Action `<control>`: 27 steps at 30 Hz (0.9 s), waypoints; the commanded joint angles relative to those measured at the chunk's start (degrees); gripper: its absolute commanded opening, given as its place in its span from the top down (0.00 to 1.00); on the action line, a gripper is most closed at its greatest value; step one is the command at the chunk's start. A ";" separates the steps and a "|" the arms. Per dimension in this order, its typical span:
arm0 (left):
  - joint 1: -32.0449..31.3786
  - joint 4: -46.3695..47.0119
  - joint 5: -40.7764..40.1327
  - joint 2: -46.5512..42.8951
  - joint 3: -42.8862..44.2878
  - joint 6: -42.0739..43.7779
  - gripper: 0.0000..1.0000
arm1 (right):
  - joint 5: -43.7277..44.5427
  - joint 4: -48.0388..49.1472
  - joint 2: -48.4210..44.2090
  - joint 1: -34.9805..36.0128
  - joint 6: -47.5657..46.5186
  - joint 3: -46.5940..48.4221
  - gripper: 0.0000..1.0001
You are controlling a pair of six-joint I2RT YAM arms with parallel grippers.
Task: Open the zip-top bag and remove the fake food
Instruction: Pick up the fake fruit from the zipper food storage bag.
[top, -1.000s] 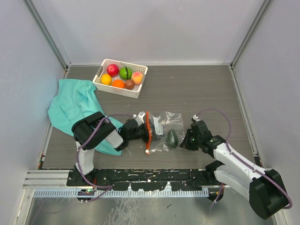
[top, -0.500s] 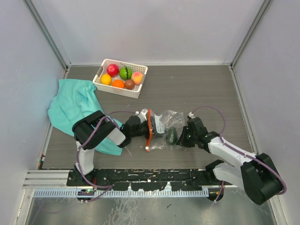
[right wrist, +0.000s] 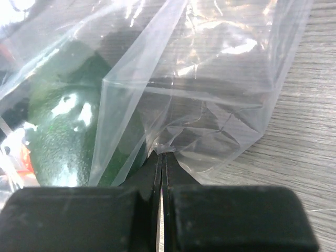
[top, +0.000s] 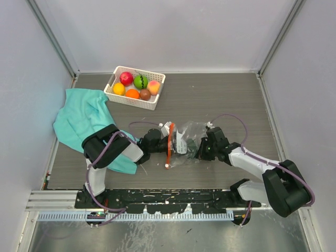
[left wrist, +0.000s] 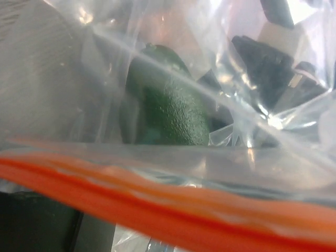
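Note:
The zip-top bag point(top: 184, 137) lies crumpled at mid-table, its orange-red zipper strip point(top: 168, 146) on the left side. My left gripper point(top: 161, 142) is at that strip and is part open. In the left wrist view the strip point(left wrist: 184, 205) fills the bottom, very close and blurred. A dark green fruit point(left wrist: 168, 110) lies inside the bag beyond it. My right gripper point(top: 199, 150) is on the bag's right side. Its fingers are shut on a fold of clear plastic point(right wrist: 164, 149), with the dark green fruit point(right wrist: 63, 131) just left of them.
A white slotted basket point(top: 112, 93) at the back left holds several plastic fruits, red, green, peach, yellow, orange and brown. A teal cloth point(top: 81, 118) lies at the left, partly under my left arm. Grey walls close in three sides.
My right gripper has moved left onto the bag and closed on its plastic. My left gripper and the zipper strip have shifted slightly right, bunching the bag.

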 commanded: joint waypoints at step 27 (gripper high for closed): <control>0.36 -15.75 -7.45 -7.09 -0.52 4.72 0.49 | 0.06 7.14 -17.75 -2.09 -4.30 -0.59 0.57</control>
